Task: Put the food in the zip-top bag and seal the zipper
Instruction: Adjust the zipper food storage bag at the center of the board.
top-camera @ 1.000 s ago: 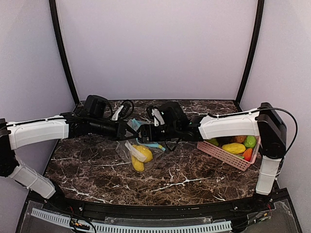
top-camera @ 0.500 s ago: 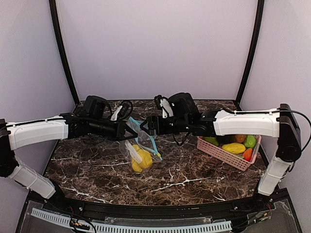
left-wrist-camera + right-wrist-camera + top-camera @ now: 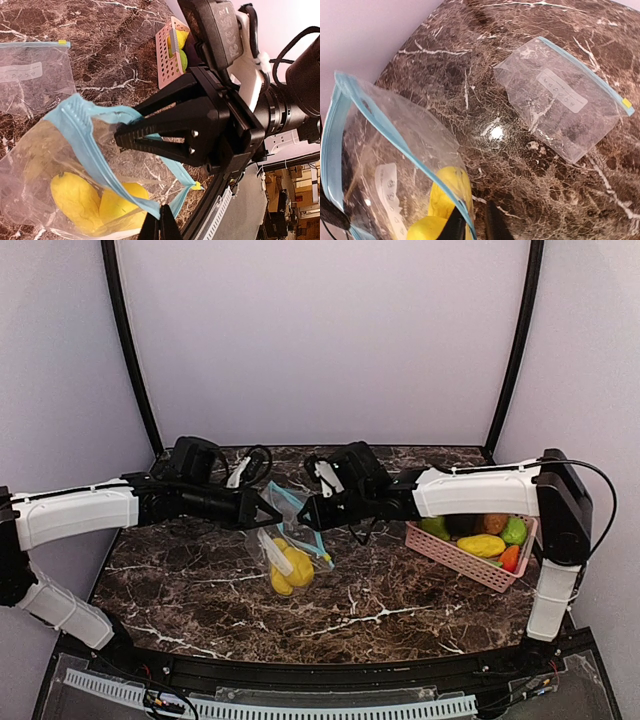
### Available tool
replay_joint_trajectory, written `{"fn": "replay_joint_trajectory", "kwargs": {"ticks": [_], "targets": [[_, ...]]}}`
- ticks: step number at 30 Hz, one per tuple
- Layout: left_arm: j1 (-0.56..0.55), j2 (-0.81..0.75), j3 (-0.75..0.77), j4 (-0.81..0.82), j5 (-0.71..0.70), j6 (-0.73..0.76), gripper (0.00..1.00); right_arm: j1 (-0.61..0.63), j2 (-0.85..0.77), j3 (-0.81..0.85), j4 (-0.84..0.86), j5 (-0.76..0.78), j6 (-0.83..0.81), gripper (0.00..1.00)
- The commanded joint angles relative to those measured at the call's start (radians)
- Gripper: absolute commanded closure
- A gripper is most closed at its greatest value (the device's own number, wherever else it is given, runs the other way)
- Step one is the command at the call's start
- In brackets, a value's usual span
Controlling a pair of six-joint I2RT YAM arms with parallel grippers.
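Left gripper [image 3: 160, 226] clamped on bag [image 3: 75, 145] rim. Right gripper [image 3: 121, 138] nearly closed, seemingly pinching the opposite rim. Bag held open between them over surface [image 3: 400, 605], yellow food [image 3: 75, 200] inside; more in basket [image 3: 450, 552], right.

ROBOTICS LAB TEST BOOTH: Plain lilac backdrop panels [image 3: 330, 340] framed by black poles [image 3: 130, 350] enclose a dark marble-patterned table [image 3: 400, 605], with a white-and-black left arm [image 3: 80, 515] and right arm [image 3: 480, 495] bolted at its 6 o'clock edge beside a perforated cable strip [image 3: 300, 707]. A pink basket [image 3: 455, 558] of toy produce [image 3: 483, 545] sits at 3 o'clock. Past the booth, the left wrist view glimpses cluttered shelving [image 3: 300, 192].
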Motion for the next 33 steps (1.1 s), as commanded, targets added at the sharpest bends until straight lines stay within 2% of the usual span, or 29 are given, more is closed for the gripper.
{"fn": "replay_joint_trajectory", "kwargs": {"ticks": [1, 8, 15, 18, 21, 27, 29, 33], "targets": [[0.010, -0.061, 0.005, -0.076, -0.067, 0.028, 0.99, -0.002, -0.026, 0.039, 0.015, 0.007, -0.025, 0.95], [0.050, -0.121, 0.047, -0.216, -0.252, 0.069, 0.99, 0.012, -0.170, -0.066, 0.046, 0.160, -0.040, 0.97], [0.050, -0.082, 0.059, -0.251, -0.282, 0.077, 0.99, 0.036, -0.202, -0.137, 0.051, 0.257, -0.006, 0.98], [0.051, -0.066, 0.038, -0.179, -0.212, 0.073, 0.99, 0.036, -0.190, -0.146, 0.046, 0.242, 0.030, 0.95], [0.050, -0.053, 0.011, -0.110, -0.137, 0.059, 0.99, 0.036, -0.195, -0.152, 0.045, 0.245, 0.054, 0.84], [0.050, -0.035, -0.017, -0.034, -0.071, 0.062, 0.99, 0.034, -0.261, -0.151, -0.025, 0.305, 0.039, 0.40], [0.050, -0.037, -0.022, -0.019, -0.064, 0.065, 0.99, 0.031, -0.294, -0.147, -0.073, 0.342, 0.033, 0.32], [0.050, -0.049, -0.034, 0.008, -0.063, 0.069, 0.99, 0.006, -0.353, -0.137, -0.197, 0.409, 0.029, 0.23]]}}
